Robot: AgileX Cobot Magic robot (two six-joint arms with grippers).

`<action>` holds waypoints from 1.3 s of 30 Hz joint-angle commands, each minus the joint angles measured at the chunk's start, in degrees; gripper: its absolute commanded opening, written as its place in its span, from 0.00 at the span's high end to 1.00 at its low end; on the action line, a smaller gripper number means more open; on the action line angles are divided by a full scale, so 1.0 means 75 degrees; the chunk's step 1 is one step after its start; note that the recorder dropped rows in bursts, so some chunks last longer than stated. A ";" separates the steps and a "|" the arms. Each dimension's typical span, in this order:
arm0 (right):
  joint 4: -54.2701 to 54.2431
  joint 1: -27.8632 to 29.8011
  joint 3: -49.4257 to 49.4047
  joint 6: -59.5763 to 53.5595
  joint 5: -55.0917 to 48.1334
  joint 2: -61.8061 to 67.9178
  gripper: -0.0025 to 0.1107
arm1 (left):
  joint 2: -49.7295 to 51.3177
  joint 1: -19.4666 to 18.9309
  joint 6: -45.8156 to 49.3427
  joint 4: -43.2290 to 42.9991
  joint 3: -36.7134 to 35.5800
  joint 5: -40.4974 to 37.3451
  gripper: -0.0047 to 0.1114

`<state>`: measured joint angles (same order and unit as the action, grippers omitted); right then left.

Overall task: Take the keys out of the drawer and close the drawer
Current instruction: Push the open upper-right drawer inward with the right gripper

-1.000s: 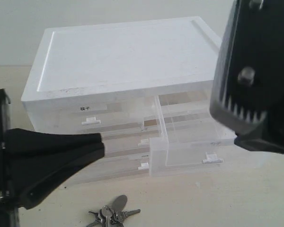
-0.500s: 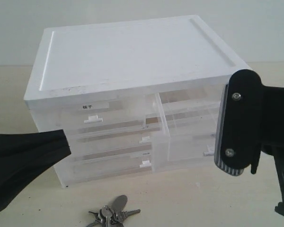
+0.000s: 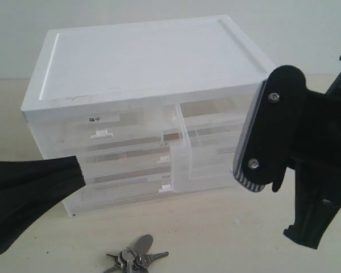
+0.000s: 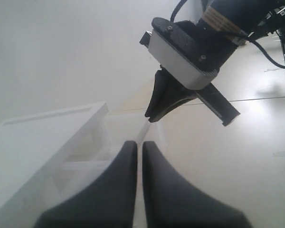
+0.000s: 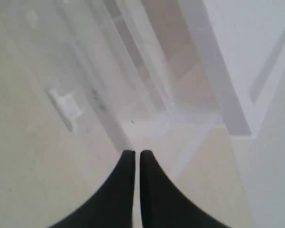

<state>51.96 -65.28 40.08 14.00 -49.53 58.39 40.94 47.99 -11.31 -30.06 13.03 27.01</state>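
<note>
The right gripper [image 5: 137, 153] holds its fingers pressed together on nothing. The front of the drawer [image 3: 207, 145] is just ahead of the tips and still stands well out from the cabinet [image 3: 142, 57]. The left gripper [image 4: 139, 145] is likewise closed and empty. The keys [image 3: 135, 257] lie on the table [image 3: 216, 239], apart from both pairs of fingertips.

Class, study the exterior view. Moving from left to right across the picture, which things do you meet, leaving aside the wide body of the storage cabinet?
left gripper → keys → drawer → right gripper
</note>
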 commanded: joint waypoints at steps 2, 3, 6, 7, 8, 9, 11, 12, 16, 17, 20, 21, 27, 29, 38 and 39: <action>-0.0027 0.0017 0.0021 0.0059 0.0569 -0.0163 0.98 | 0.0021 -0.0006 0.0011 0.0086 -0.0041 -0.0032 0.92; 0.0004 0.0017 0.0082 0.0059 0.0482 -0.0225 0.98 | 0.0021 -0.0006 0.0011 0.0086 -0.0041 -0.0032 0.92; 0.0057 0.0017 0.0224 0.0059 0.0176 -0.0440 0.98 | 0.0021 -0.0006 0.0011 0.0099 -0.0041 -0.0076 0.92; 0.0017 0.0017 0.0242 0.0059 0.0144 -0.0598 0.98 | 0.0021 -0.0006 0.0011 0.0099 -0.0041 -0.0090 0.92; -0.0148 0.0017 0.0242 0.0059 0.0178 -0.0730 0.98 | 0.0021 -0.0006 0.0011 0.0099 -0.0041 -0.0090 0.92; -0.0437 0.0017 0.0242 -0.0006 0.0247 -0.0899 0.98 | 0.0021 -0.0006 0.0011 0.0099 -0.0041 -0.0104 0.92; -0.1319 0.0017 0.0185 -0.1003 0.0380 -0.1128 0.98 | 0.0021 -0.0006 0.0011 0.0099 -0.0041 -0.0121 0.92; -0.1846 0.0017 0.0094 -0.1659 0.0465 -0.1189 0.98 | 0.0021 -0.0006 0.0011 0.0099 -0.0041 -0.0121 0.92; -0.2413 0.0017 -0.0551 -0.2624 0.0833 -0.1042 0.98 | 0.0021 -0.0006 0.0011 0.0099 -0.0041 -0.0121 0.92; -0.2297 0.0017 -0.0684 -0.2636 0.0917 -0.0964 0.98 | 0.0021 -0.0006 0.0011 0.0099 -0.0041 -0.0121 0.92; -0.1978 0.0017 -0.0891 -0.2641 0.1237 -0.0682 0.98 | 0.0021 -0.0006 0.0011 0.0099 -0.0041 -0.0121 0.92; -0.1854 0.0017 -0.0891 -0.2558 0.1326 -0.0650 0.98 | 0.0021 -0.0006 0.0011 0.0099 -0.0041 -0.0121 0.92; 0.0550 0.0017 -0.0891 -0.0626 0.1095 -0.0195 0.98 | 0.0021 -0.0006 0.0011 0.0099 -0.0041 -0.0121 0.92; 0.0879 0.0017 -0.0891 -0.0173 0.1129 -0.0076 0.98 | 0.0021 -0.0006 -0.0023 0.0099 -0.0041 -0.0122 0.92; 0.2404 0.0017 -0.0891 0.0999 0.1059 0.0128 0.98 | 0.0021 -0.0006 -0.0054 0.0099 -0.0041 -0.0122 0.92; 0.2651 0.0017 -0.0891 0.1188 0.1041 0.0128 0.98 | 0.0021 -0.0006 -0.0054 0.0099 -0.0041 -0.0122 0.92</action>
<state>65.26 -65.28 33.61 17.63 -41.09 59.26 40.94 47.99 -11.31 -29.95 12.93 26.59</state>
